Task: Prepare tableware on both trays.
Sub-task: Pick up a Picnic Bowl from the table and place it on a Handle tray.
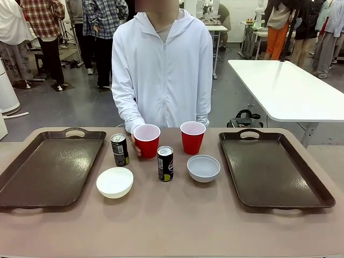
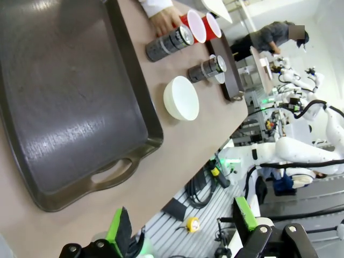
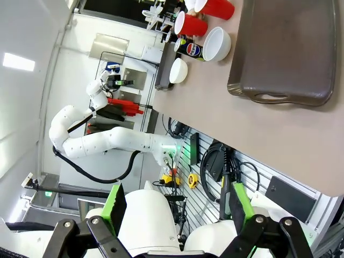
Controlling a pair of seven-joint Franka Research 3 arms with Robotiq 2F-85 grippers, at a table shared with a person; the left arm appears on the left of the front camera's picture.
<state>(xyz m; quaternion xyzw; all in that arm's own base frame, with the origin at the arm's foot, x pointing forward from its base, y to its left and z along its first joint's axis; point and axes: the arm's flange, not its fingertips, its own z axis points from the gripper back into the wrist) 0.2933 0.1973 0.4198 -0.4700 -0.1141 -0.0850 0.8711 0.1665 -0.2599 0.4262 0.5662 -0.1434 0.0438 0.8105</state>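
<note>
Flanking the table's (image 1: 172, 226) middle in the front view, the left tray (image 1: 48, 169) and right tray (image 1: 271, 169), dark brown and bare, reach near its side edges; between them stand the red left cup (image 1: 147, 141) and right cup (image 1: 192, 137), the black far can (image 1: 119, 149) and near can (image 1: 165, 163), the white bowl (image 1: 114, 182) and grey bowl (image 1: 203, 167), with open table along the near edge. The left wrist view has the left pincer (image 2: 181, 221) spread wide and holding nothing, out past the table edge by the left tray's loop handle, while a person's hand (image 2: 164, 21) holds the left cup. The right wrist view has the right pincer (image 3: 177, 207) equally wide and holding nothing, well off the edge nearest the right tray's handle.
</note>
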